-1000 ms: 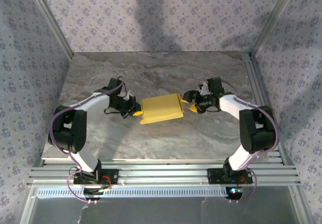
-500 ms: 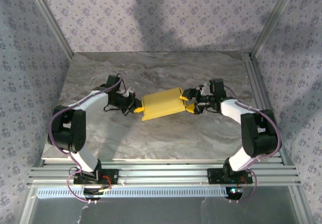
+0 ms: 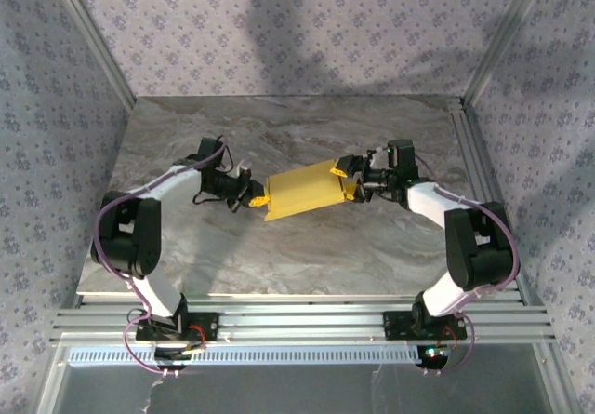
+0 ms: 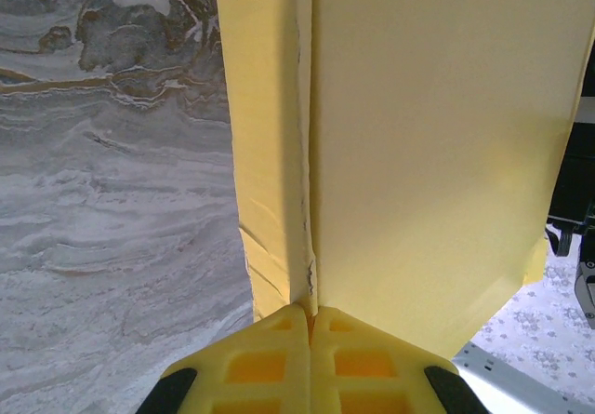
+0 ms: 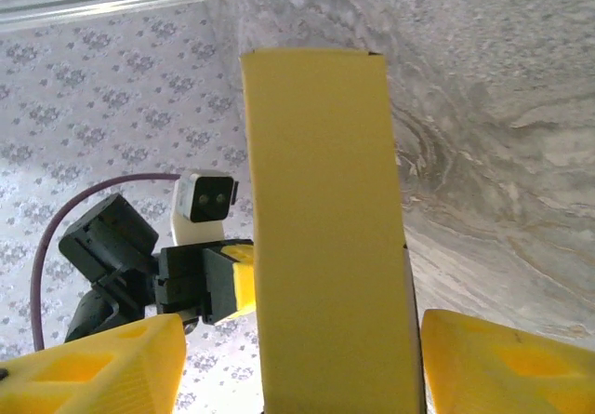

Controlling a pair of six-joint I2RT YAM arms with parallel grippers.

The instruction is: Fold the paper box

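Paper box: the paper box (image 3: 302,193) is folded into a shallow yellow box. It sits over the middle of the table, between the two grippers.
Lie of the box: it is askew in the top view, with its right end farther from the arm bases than its left end.
Box from the left wrist: the box (image 4: 418,153) shows a broad yellow face beside a narrower side panel. A creased, slightly frayed seam runs between them.
Box from the right wrist: the box (image 5: 325,228) shows as a long narrow yellow face with a square far edge.
Contact with the table: the box is held up off the surface.
Left gripper: the left gripper (image 3: 253,200) is at the box's left end, pinched tight on the card. From its own wrist, the left gripper (image 4: 310,319) has its yellow tips meeting, with the seam edge caught between them.
Right gripper: the right gripper (image 3: 350,180) is at the box's right end with its jaws spread, one on each side of the narrow end.
Right fingers: one finger (image 5: 102,367) stands clear of the card. The other finger (image 5: 511,363) is just beside the card's edge, and I cannot tell whether it touches.
Left arm: its black wrist and purple cable (image 5: 46,247) show beyond the box in the right wrist view.
Table: the table (image 3: 307,256) has a grey marbled top.
Surroundings: patterned walls (image 3: 279,23) stand on three sides, and an aluminium rail (image 3: 297,321) runs along the near edge.
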